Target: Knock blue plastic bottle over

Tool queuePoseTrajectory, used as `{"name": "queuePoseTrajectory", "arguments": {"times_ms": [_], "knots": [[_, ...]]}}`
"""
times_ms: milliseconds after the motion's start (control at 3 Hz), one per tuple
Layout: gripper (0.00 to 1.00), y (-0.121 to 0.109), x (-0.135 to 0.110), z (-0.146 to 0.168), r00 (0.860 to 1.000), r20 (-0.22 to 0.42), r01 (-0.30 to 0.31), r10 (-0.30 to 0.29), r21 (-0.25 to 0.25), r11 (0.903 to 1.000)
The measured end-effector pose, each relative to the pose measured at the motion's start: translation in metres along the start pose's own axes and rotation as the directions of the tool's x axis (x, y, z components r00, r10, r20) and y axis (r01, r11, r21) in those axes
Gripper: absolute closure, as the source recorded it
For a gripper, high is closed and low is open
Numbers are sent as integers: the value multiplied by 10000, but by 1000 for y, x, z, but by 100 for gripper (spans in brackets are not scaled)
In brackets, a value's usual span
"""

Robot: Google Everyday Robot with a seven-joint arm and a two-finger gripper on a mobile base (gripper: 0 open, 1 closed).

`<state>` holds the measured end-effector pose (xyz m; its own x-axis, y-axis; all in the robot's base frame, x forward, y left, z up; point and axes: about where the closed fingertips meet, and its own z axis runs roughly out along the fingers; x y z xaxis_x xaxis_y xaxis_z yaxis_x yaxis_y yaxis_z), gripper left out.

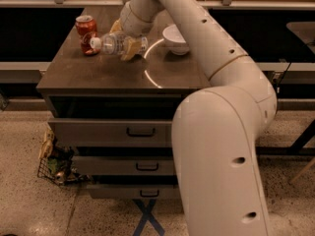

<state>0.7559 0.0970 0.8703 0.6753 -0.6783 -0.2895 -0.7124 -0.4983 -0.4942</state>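
Observation:
The blue plastic bottle [112,44], clear with a white cap and a pale label, is tipped almost flat on the dark tabletop [113,75]. Its cap points left, close to the red soda can [86,33], which stands upright at the back left. My gripper [127,42] is at the bottle's right half, right against its body, and hides part of it. The white arm reaches in from the right across the table.
A white bowl [174,38] sits at the back right of the table, just right of my wrist. Below the top are drawers with handles [140,132]. A wire basket of clutter [56,163] stands on the floor at the left.

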Motion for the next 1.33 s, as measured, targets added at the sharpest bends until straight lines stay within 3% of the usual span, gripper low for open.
{"name": "queuePoseTrajectory", "arguments": {"times_ms": [333, 667, 1333], "knots": [[5, 7, 1, 0, 9998, -168, -99, 85, -899, 9959], [0, 9, 2, 0, 9993, -278, -276, 240, -1346, 9905], [0, -5, 10, -12, 9950, -706, -779, 709, -1023, 9917]]}}
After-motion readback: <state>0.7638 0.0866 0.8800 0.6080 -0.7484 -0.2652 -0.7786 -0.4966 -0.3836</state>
